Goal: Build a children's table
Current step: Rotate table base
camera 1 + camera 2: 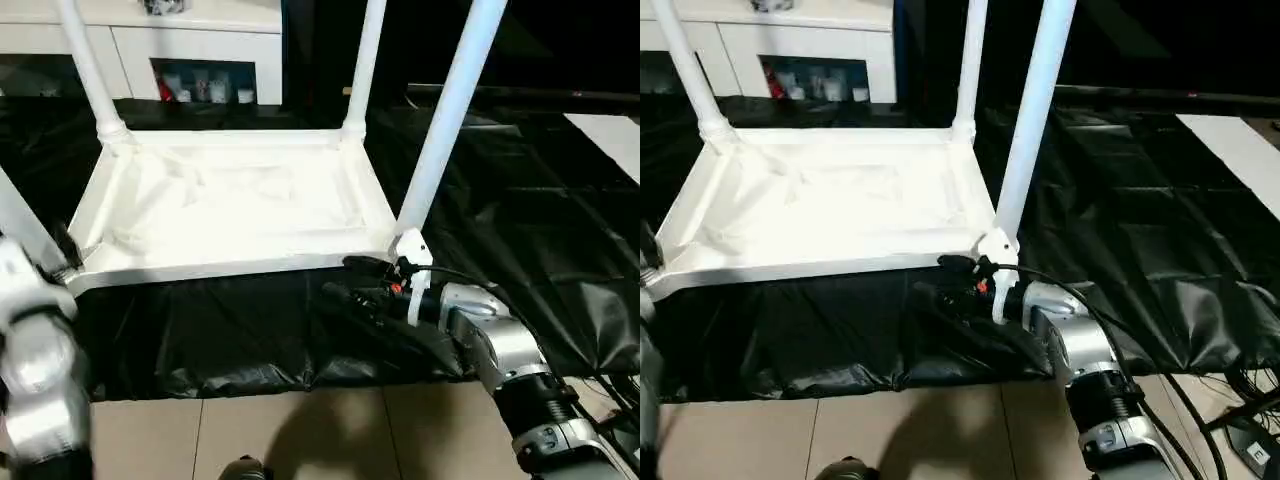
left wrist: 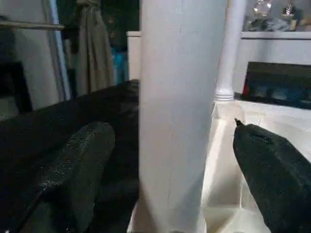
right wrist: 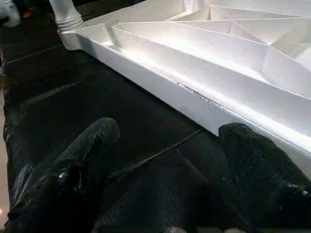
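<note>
The children's table (image 1: 230, 200) lies upside down on a black sheet, its ribbed underside facing up. All four white tube legs stand in the corner sockets. The near-left leg (image 2: 180, 111) rises between the black fingers (image 2: 77, 165) of my left gripper (image 2: 170, 141), which is open, with a gap on each side of the tube. My right gripper (image 1: 350, 282) is open and empty, low over the black sheet just in front of the table's near rim (image 3: 204, 97), beside the near-right leg (image 1: 450, 110).
The black sheet (image 1: 520, 200) covers the raised work surface under and around the table. Bare tiles (image 1: 250, 430) run along its near edge. A white cabinet (image 1: 190, 50) stands behind, a flat white board (image 1: 610, 135) lies at the right, and cables (image 1: 1240, 400) trail at the lower right.
</note>
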